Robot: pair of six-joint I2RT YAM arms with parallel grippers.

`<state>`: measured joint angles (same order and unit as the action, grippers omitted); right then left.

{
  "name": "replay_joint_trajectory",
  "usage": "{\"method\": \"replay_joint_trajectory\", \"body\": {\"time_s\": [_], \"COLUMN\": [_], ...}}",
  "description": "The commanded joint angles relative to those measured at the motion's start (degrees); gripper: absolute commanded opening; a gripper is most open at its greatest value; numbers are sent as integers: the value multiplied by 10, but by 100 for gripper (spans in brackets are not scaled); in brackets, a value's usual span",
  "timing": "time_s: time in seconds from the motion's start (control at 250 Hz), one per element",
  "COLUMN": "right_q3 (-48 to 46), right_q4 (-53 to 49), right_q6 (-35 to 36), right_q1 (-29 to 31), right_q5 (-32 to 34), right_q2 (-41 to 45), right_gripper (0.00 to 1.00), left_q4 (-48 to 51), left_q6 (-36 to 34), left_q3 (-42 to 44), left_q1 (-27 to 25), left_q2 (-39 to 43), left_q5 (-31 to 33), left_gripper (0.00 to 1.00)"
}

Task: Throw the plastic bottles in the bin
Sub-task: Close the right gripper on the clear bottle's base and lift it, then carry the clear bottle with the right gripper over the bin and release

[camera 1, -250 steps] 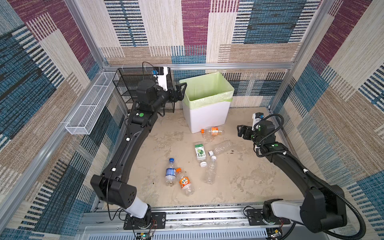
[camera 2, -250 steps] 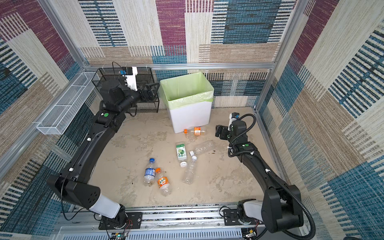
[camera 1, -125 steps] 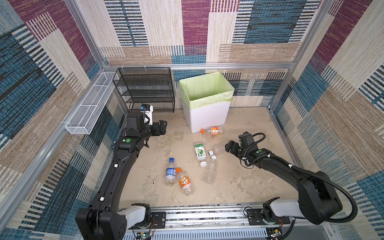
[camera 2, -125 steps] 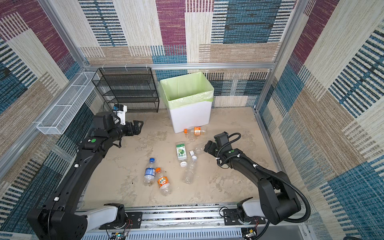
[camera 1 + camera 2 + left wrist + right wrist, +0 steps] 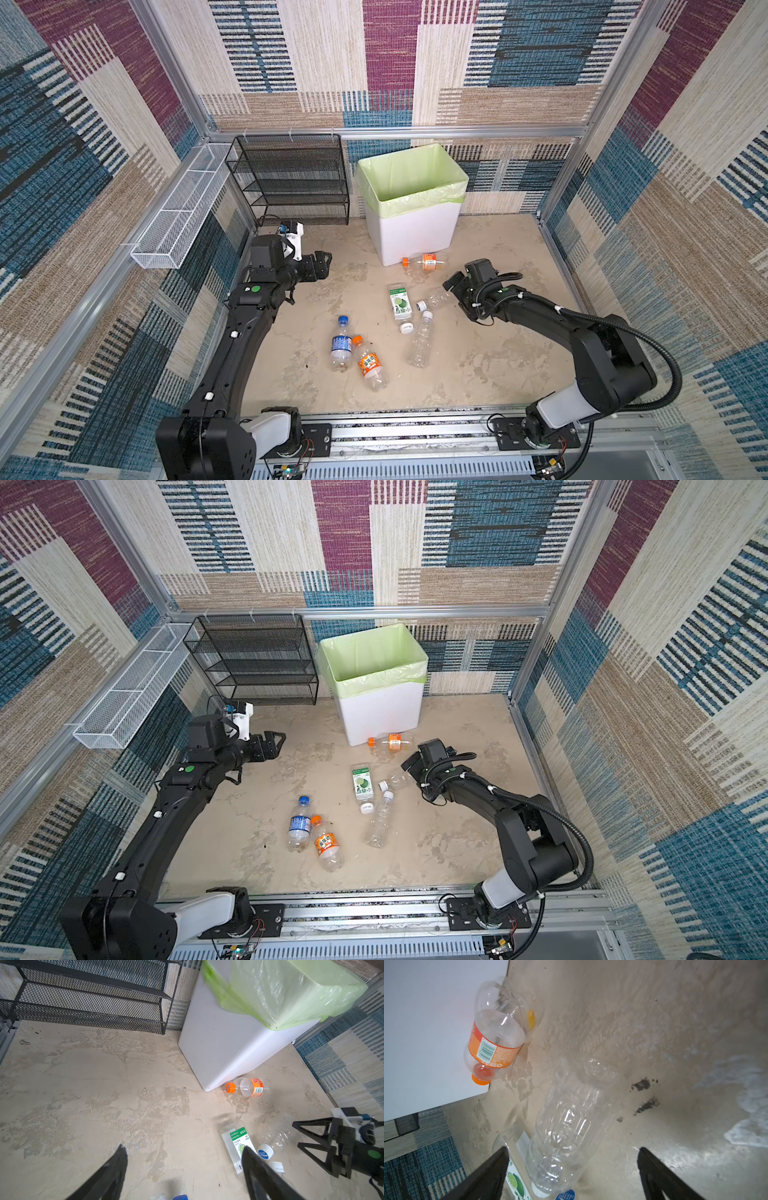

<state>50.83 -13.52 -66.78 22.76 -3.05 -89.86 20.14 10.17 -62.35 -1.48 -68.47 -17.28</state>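
"sweat" on blue bottle cap (image 5: 566,1195)

Floor (image 5: 124,1084) open before left claw (image 5: 184,1147); bin (image 5: 224,1043), rack (image 5: 89,1007) block rear; bottles (image 5: 566,1126) crowd right claw (image 5: 572,1148).

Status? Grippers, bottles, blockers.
Left gripper open, empty. Right gripper open over clear bottle, not gripped. Six bottles on floor, bin upright. Green-label bottle crowding the grasp.
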Motion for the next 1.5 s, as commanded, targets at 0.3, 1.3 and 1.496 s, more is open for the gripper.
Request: {"method": "replay_joint_trajectory", "body": {"time_s": [0.3, 1.3, 1.496], "right_q3": [59, 19, 18], "right_q4": [13, 64, 59], "right_q6": [-37, 205, 296], "right_q1": [4, -63, -72], "right_q5": [-20, 102, 124], "right_q2": [-93, 149, 214], "right_gripper": [89, 62, 63], "left_q4": [-27, -56, -75], "left_q6": [26, 38, 30], "left_q3": [5, 20, 29], "left_q1": [27, 35, 25], "left_q2": [-7, -18, -14], "left_q5": [-37, -68, -93], "left_gripper": [85, 81, 81]}}
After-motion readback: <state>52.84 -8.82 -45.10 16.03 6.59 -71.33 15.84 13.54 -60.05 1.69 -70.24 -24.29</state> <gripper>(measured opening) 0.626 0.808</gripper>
